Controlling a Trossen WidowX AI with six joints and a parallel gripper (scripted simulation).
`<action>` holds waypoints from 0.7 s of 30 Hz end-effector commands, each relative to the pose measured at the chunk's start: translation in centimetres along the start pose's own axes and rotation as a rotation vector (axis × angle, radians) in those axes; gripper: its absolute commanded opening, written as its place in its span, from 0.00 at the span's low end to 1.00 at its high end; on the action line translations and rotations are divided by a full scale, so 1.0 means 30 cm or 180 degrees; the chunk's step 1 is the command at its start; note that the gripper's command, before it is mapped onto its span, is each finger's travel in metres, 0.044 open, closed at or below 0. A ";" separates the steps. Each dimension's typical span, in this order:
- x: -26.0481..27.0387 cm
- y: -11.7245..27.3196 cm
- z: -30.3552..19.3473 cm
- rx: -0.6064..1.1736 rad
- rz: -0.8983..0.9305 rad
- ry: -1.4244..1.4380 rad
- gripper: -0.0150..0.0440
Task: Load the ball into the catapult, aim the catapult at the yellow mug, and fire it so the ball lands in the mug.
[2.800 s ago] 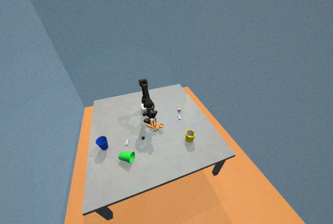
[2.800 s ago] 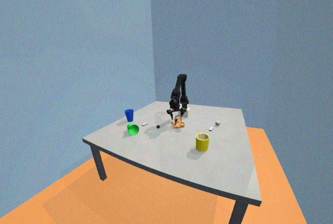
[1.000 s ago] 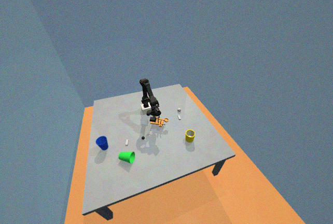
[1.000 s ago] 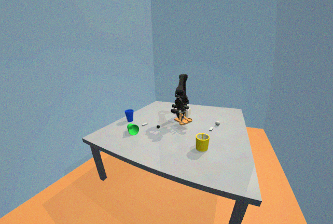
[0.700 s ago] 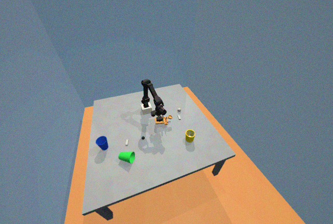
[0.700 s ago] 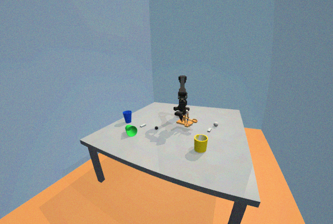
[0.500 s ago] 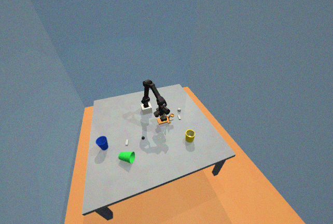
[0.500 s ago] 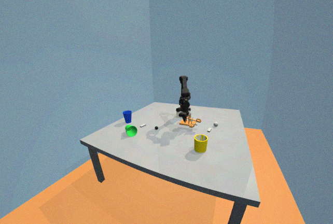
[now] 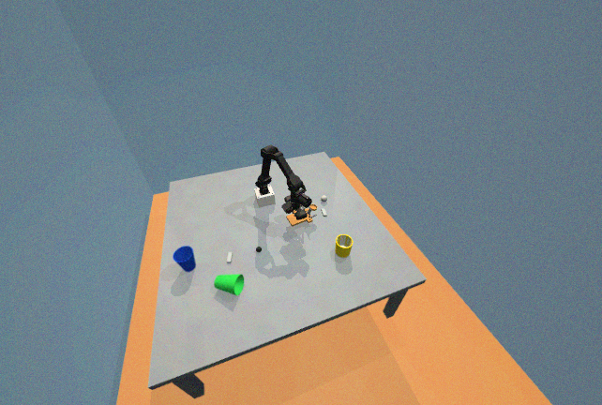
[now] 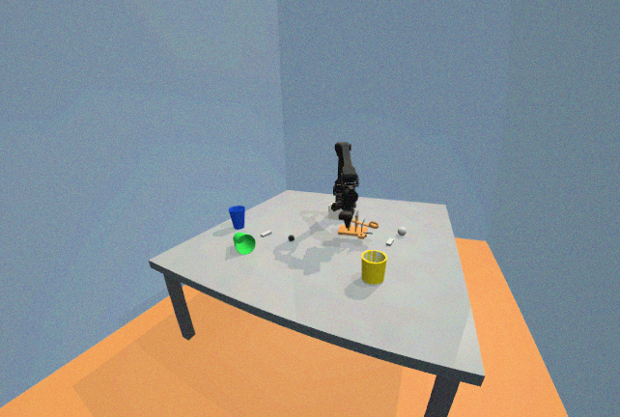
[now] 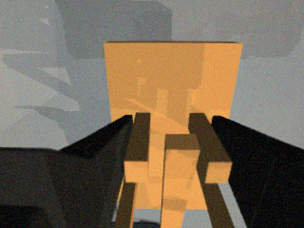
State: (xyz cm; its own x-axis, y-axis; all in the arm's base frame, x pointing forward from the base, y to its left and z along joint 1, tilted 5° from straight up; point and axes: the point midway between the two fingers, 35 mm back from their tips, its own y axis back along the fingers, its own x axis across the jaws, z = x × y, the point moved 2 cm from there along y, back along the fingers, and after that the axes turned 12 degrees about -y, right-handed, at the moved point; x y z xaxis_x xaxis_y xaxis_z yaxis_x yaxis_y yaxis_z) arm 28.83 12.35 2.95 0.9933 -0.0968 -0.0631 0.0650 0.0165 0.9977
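Note:
My gripper (image 9: 299,212) (image 10: 348,222) (image 11: 172,122) is shut on the two uprights of the orange catapult (image 9: 293,219) (image 10: 345,232) (image 11: 173,66), one black finger on each side. The throwing arm lies between the uprights. Its ring-shaped cup (image 9: 312,207) (image 10: 373,225) points right in the top and exterior views, and no ball shows in it. I cannot tell if the base touches the table. A pale ball (image 9: 323,198) (image 10: 401,231) lies to the right of the catapult. A small black ball (image 9: 258,248) (image 10: 291,237) lies to its left. The yellow mug (image 9: 343,247) (image 10: 373,268) stands upright, nearer the front edge.
A blue cup (image 9: 186,259) (image 10: 237,218) stands at the left. A green cup (image 9: 227,283) (image 10: 243,242) lies on its side near it. One small white block (image 9: 229,257) (image 10: 266,234) lies near the cups, another white block (image 9: 323,212) (image 10: 389,241) near the pale ball.

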 end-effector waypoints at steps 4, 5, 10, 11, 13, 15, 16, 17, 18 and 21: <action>0.014 -0.019 -0.012 0.0044 0.0046 0.0024 0.25; 0.015 -0.025 -0.012 0.0044 0.0046 0.0024 0.25; 0.016 -0.052 -0.013 0.0044 0.0046 0.0024 0.25; 0.016 -0.058 -0.013 0.0044 0.0046 0.0024 0.25; 0.016 -0.069 -0.013 0.0044 0.0046 0.0024 0.25; 0.017 -0.080 -0.013 0.0044 0.0046 0.0024 0.25; 0.017 -0.085 -0.013 0.0044 0.0046 0.0024 0.25; 0.017 -0.091 -0.013 0.0044 0.0046 0.0024 0.25; 0.017 -0.096 -0.013 0.0044 0.0046 0.0024 0.25; 0.016 -0.112 -0.013 0.0044 0.0046 0.0025 0.25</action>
State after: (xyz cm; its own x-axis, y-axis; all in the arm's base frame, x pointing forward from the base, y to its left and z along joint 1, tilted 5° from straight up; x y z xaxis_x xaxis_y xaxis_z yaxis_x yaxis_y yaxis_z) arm 29.07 12.53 -0.13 0.9941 -0.0930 -0.0556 0.0571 0.0133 0.9983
